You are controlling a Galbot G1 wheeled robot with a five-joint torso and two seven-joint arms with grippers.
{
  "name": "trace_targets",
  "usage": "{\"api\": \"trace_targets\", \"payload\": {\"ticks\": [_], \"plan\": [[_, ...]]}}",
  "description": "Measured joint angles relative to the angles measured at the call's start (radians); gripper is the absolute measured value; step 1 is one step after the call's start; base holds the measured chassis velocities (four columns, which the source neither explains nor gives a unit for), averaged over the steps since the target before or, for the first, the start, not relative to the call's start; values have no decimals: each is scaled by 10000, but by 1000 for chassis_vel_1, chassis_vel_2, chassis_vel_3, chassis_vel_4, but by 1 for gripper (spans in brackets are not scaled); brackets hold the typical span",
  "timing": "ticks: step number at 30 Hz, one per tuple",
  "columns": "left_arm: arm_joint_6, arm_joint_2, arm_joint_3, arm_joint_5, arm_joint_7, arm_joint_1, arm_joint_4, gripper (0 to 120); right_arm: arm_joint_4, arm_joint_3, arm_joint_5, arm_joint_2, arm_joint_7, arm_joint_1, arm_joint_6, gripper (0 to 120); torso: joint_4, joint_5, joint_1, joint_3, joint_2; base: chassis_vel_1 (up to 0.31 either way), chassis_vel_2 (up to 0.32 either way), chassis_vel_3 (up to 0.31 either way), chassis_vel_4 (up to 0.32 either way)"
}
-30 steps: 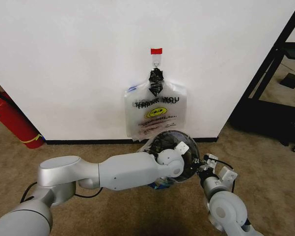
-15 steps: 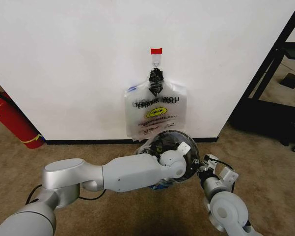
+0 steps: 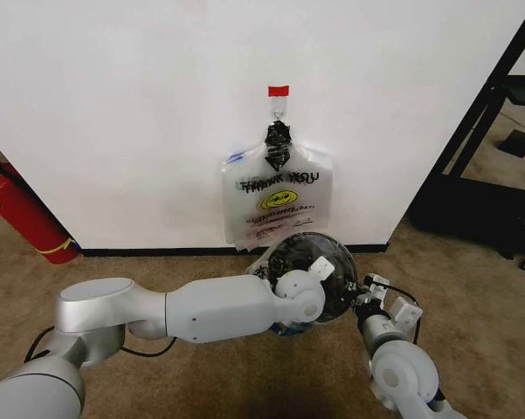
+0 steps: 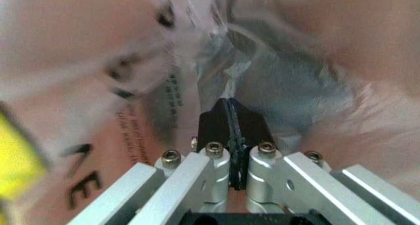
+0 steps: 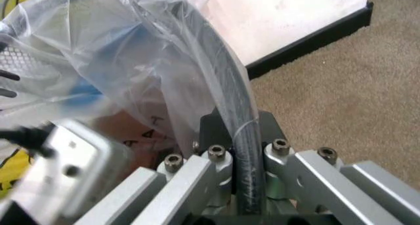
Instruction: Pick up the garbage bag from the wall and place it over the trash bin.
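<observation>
Left gripper (image 4: 231,117) pinching the garbage bag (image 4: 288,82) inside the trash bin (image 3: 339,281); right gripper (image 5: 246,131) clamped on bagged rim

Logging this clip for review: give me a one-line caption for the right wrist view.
Right claw shut on the trash bin rim, with the garbage bag draped over it, beside the wall.

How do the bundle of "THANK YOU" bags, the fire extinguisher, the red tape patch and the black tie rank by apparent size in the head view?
Largest to smallest:
1. Flat bundle of see-through plastic "THANK YOU" bags
2. Red fire extinguisher, partly cut off at the edge
3. Black tie
4. Small red tape patch
</observation>
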Motion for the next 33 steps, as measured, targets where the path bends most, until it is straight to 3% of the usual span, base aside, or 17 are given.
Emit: {"api": "trace_targets", "payload": {"ticks": [9, 17, 20, 23, 28, 29, 33], "plan": [[6, -228, -285, 38, 63, 158, 270, 0, -53, -170, -371, 79, -136, -35, 162, 0, -1, 0, 0, 0, 0, 0, 0, 0, 0], [-776, 207, -901, 6, 402, 146, -952, 0, -538, -72, -359, 212, -81, 204, 205, 0, 0, 0, 0, 0, 0, 0, 0, 0, 0], [-1217, 658, -1078, 293, 1018, 123, -2263, 0, -671, -35, -207, 313, 16, 308, 190, 0, 1, -1, 0, 0, 0, 0, 0, 0, 0], [-1359, 926, -1241, 334, 1200, 158, -2910, 0, -688, 19, -110, 327, 46, 306, 180, 0, -1, -2, 0, 0, 0, 0, 0, 0, 0], [-2411, 2394, -2310, 1614, 2462, 755, -4310, 0, -648, 469, 1100, 413, 593, 396, -103, 0, 0, -2, 0, 0, 0, 0, 0, 0, 0], [-2411, 2394, -2310, 1614, 2462, 755, -4310, 0, -648, 469, 1100, 413, 593, 396, -103, 0, 0, -2, 0, 0, 0, 0, 0, 0, 0], [-3157, 3374, -4047, 2458, 2997, 1972, -5155, 0, -604, 662, 1824, 470, 1032, 541, -223, 0, 3, -6, 0, 0, 1, 0, 0, 0, 0]]}}
